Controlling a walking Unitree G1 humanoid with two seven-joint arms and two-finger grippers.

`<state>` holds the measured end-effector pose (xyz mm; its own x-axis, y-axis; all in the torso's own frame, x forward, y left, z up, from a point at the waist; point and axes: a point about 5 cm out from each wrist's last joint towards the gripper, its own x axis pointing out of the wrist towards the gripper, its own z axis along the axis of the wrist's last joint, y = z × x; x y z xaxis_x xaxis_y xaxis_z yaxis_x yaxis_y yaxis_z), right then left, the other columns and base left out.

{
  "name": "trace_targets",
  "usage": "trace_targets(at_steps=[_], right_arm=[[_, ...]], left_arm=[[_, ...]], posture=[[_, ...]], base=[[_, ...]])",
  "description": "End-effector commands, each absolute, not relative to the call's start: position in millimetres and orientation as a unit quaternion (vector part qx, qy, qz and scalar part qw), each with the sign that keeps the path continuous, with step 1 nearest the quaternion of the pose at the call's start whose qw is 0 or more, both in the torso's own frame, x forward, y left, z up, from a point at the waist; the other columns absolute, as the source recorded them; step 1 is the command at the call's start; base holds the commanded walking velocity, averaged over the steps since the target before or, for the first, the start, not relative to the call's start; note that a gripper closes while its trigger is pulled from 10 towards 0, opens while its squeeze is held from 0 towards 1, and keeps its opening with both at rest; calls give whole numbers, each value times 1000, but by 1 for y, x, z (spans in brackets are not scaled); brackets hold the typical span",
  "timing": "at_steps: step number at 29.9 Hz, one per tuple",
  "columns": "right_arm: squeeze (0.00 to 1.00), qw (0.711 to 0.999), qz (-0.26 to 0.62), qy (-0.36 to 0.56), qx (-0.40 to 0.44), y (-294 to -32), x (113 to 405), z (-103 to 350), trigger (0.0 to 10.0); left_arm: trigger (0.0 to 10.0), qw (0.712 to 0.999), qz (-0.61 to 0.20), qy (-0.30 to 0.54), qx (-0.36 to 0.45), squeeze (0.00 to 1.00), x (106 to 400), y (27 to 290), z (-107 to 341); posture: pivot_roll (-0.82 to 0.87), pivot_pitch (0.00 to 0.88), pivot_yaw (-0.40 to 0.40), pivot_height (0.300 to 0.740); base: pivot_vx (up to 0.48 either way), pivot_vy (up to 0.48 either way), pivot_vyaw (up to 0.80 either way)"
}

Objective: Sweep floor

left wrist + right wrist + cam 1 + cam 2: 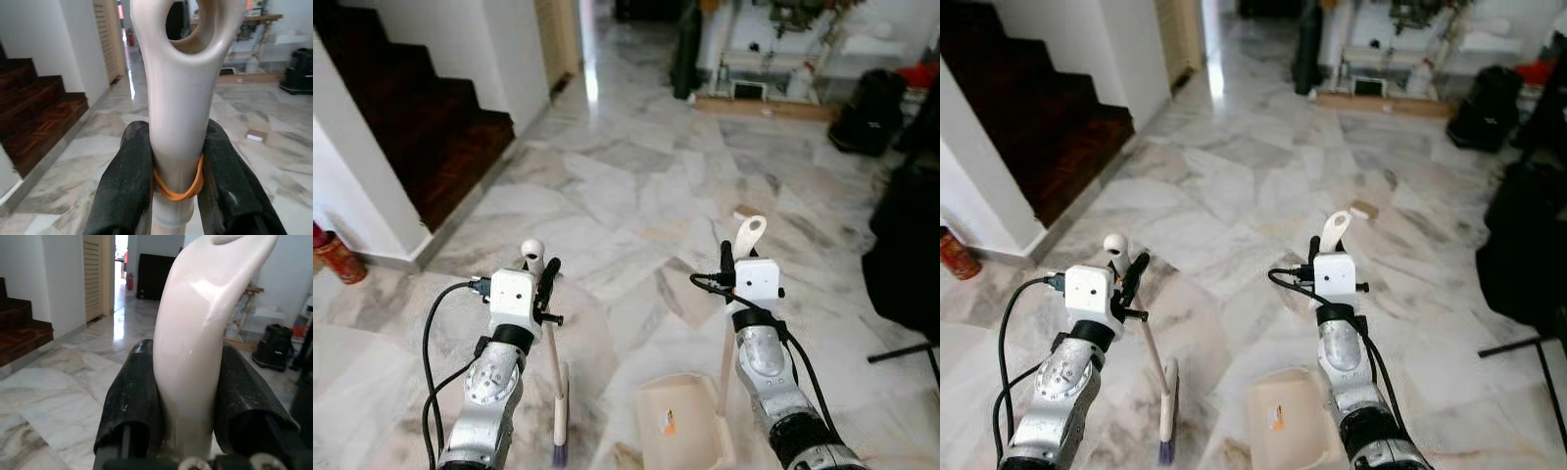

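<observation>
The marble floor (636,186) spread wide and shiny in front of the robot. Dark wooden stairs (421,117) rose to the left of the floor, with a red can (337,257) near their white wall. Black bags (867,113) and a low shelf (773,69) stood at the far side of the floor. A small scrap (744,211) lay on the floor ahead.

The left gripper (171,186) squeezed the cream broom (555,382) handle tight, just above an orange rubber band (178,183). The broom's brush touched the floor below it. The right gripper (188,406) was clamped on the dustpan (680,421) handle, and the pan sat on the floor right under that arm.
</observation>
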<state>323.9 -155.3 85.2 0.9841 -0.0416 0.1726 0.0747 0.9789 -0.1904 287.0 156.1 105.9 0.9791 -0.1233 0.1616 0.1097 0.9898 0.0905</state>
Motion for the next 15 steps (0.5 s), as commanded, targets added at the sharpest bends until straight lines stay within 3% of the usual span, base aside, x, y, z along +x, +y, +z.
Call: trace_targets(at_steps=[1, 15], right_arm=[[0, 989, -31, -114, -93, -156, 328, 98, 10000], [0, 989, -32, -118, -89, -158, 327, 99, 10000]], left_arm=[[10000, 992, -56, -103, 45, 0, 290, 157, 113], [10000, 991, -59, -109, 52, 0, 291, 156, 115]], posture=[[92, 0, 12, 740], [90, 0, 15, 740]], base=[[382, 0, 0], [386, 0, 0]])
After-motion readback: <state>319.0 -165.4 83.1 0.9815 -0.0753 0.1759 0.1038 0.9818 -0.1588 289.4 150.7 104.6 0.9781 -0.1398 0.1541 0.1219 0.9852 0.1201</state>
